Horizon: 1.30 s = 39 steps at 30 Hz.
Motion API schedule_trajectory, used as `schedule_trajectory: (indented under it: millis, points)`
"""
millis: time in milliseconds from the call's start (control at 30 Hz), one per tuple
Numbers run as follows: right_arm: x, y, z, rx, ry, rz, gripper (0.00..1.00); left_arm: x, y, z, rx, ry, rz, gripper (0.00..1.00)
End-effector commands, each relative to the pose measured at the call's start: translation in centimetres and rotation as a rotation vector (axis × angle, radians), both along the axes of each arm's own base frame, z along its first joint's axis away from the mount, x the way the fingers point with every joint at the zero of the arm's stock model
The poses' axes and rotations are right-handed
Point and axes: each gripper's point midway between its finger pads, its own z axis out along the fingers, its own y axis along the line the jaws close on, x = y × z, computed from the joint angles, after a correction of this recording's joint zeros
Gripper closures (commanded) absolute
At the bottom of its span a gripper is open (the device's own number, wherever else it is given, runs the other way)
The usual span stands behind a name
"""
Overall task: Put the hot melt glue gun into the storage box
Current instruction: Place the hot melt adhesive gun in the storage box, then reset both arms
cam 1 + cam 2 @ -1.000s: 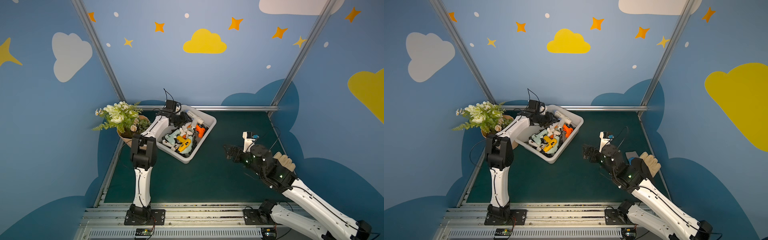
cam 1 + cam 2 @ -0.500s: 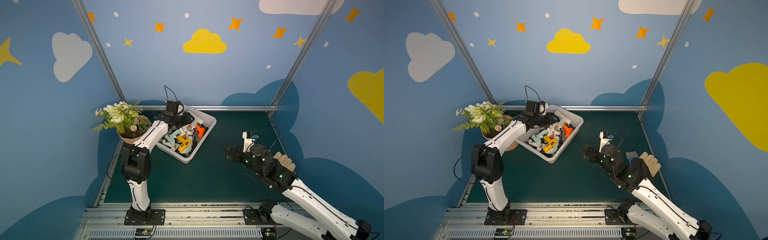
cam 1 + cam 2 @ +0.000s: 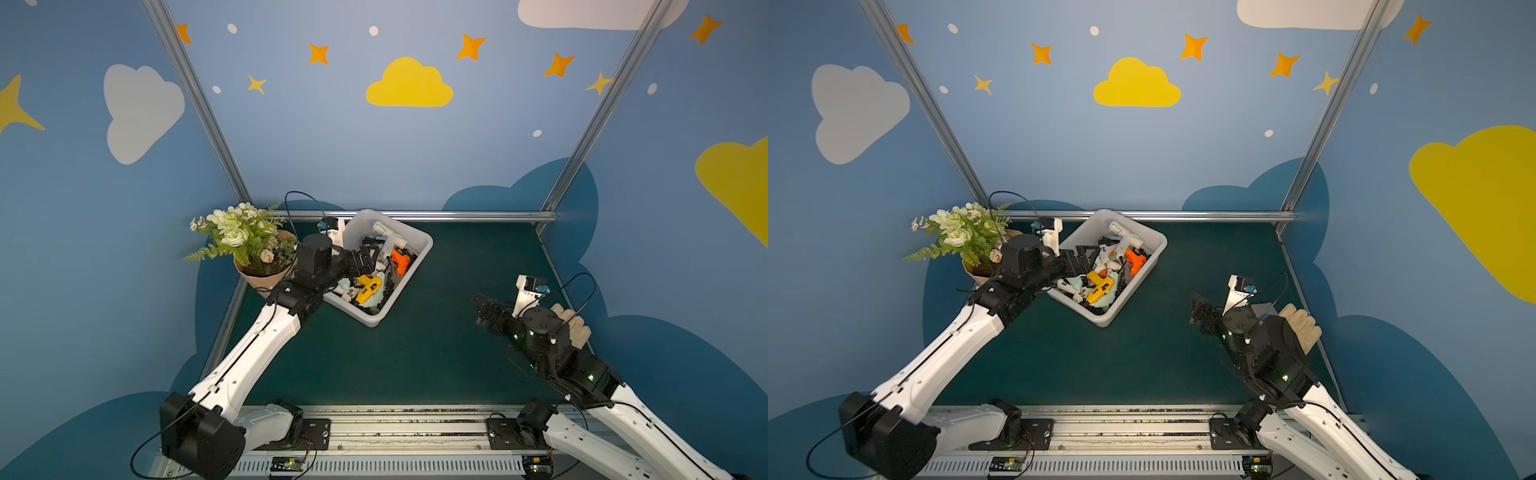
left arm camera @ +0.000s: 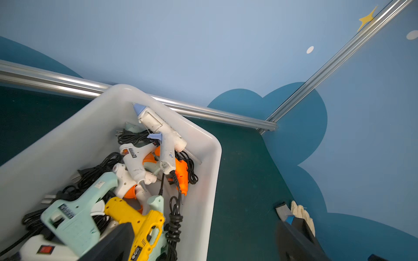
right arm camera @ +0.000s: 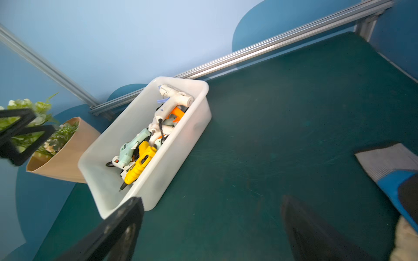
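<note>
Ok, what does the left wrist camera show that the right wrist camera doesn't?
Only the left wrist view shows a painted yellow star. Only the right wrist view shows the flower pot beside the storage box. Both show that box holding a yellow glue gun, a white glue gun and others, plus a glove on the green table.

Light-blue painted walls (image 3: 332, 145), yellow cloud decal (image 3: 409, 83) at 12 o'clock, white cloud decal (image 3: 141, 108) at 10, silver aluminium frame posts (image 3: 202, 106) at 11 and 1, dark green tabletop (image 3: 436, 353).
</note>
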Motion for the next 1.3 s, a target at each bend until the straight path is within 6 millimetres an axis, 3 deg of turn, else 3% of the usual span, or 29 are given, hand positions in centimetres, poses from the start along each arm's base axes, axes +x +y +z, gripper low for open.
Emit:
schedule_trajectory:
  millis: [0, 167, 300, 433, 667, 833, 1000, 1200, 1267]
  points:
    - [-0.7, -3.4, -0.4, -0.053, -0.035, -0.112, 0.02, -1.8, 2.5, -0.1, 0.048, -0.088, 0.078, 0.00]
    - [-2.3, -6.6, -0.5, -0.024, -0.098, -0.200, 0.01, -5.2, 6.2, -2.9, 0.108, -0.130, 0.188, 0.00]
    - [-2.8, -7.8, -1.6, -0.077, -0.087, -0.229, 0.01, -7.0, 8.7, -5.6, 0.169, -0.140, 0.276, 0.00]
    - [-2.1, -7.7, -1.9, -0.181, -0.028, -0.247, 0.01, -7.5, 11.0, -8.0, 0.244, -0.146, 0.369, 0.00]
    - [2.4, -5.8, -5.6, -0.333, 0.217, -0.257, 0.02, -7.0, 15.7, -13.5, 0.272, 0.008, 0.546, 0.00]
    - [5.5, -6.2, -7.3, -0.340, 0.285, -0.285, 0.02, -6.1, 17.0, -16.3, 0.272, 0.062, 0.539, 0.00]
    - [8.3, -6.9, -8.6, -0.377, 0.229, -0.274, 0.01, -5.1, 17.7, -16.3, 0.323, 0.021, 0.517, 0.00]
    - [10.6, -9.3, -10.0, -0.409, 0.202, -0.313, 0.02, -4.0, 18.6, -16.8, 0.360, -0.042, 0.487, 0.00]
    - [10.9, -10.1, -11.6, -0.431, 0.223, -0.317, 0.02, -3.4, 18.3, -16.9, 0.374, -0.071, 0.453, 0.00]
